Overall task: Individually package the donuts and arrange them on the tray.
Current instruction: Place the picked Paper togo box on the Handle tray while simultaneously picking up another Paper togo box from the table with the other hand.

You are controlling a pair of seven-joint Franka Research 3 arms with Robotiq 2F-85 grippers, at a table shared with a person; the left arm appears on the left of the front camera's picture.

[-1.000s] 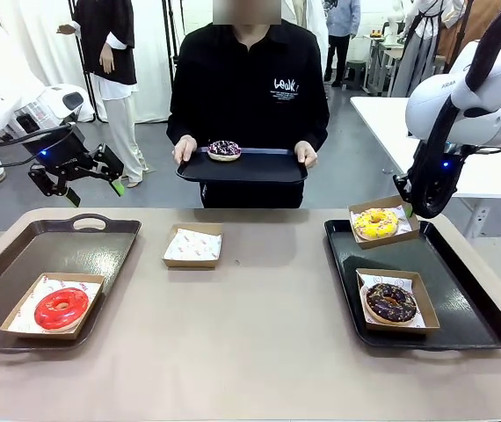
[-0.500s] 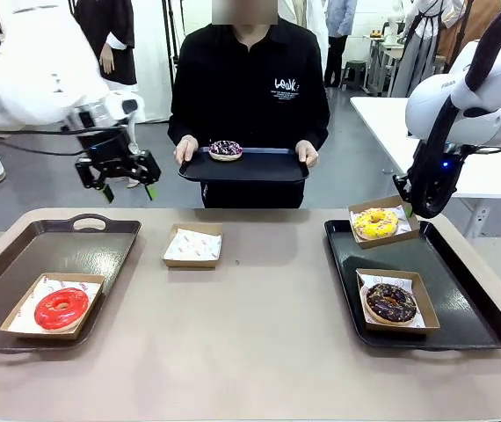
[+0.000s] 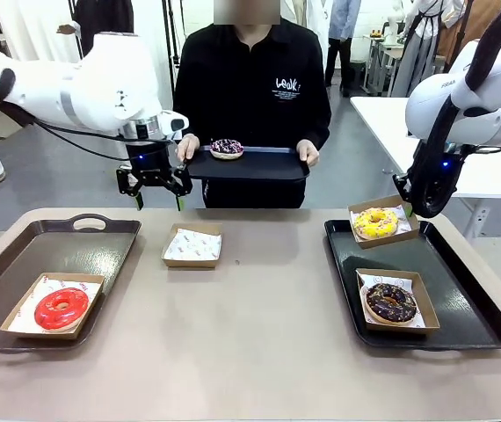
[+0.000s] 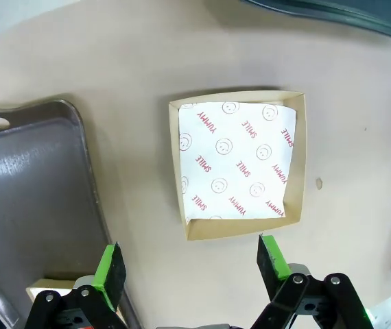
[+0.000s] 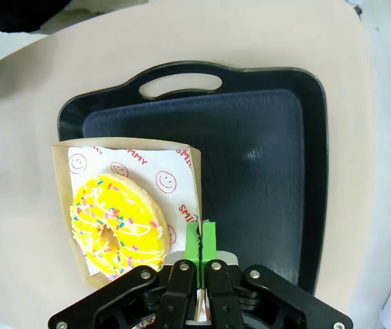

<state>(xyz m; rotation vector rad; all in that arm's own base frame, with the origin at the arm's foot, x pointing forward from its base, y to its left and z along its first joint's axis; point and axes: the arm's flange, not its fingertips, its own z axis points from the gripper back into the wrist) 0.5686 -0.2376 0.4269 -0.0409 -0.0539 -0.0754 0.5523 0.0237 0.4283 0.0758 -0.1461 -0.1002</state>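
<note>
From the front, the left gripper [image 3: 157,199] hung open over the surface's far edge. The dark sprinkled donut [image 3: 226,149] sat on the person's tray [image 3: 268,167], just right of it and higher, nearest that arm. Left wrist view: an empty box [image 4: 238,164] lay straight below. Right wrist view: the right gripper [image 5: 201,241] was closed beside the yellow donut [image 5: 118,226].

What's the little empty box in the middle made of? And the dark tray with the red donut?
The empty box looks like plain brown cardboard, matte, with folded-up walls. Its lining looks like thin white paper printed with red smileys and words. The dark tray seems moulded plastic: dull sheen, rounded rim, cut-out handle, though coated metal can't be ruled out.
</note>
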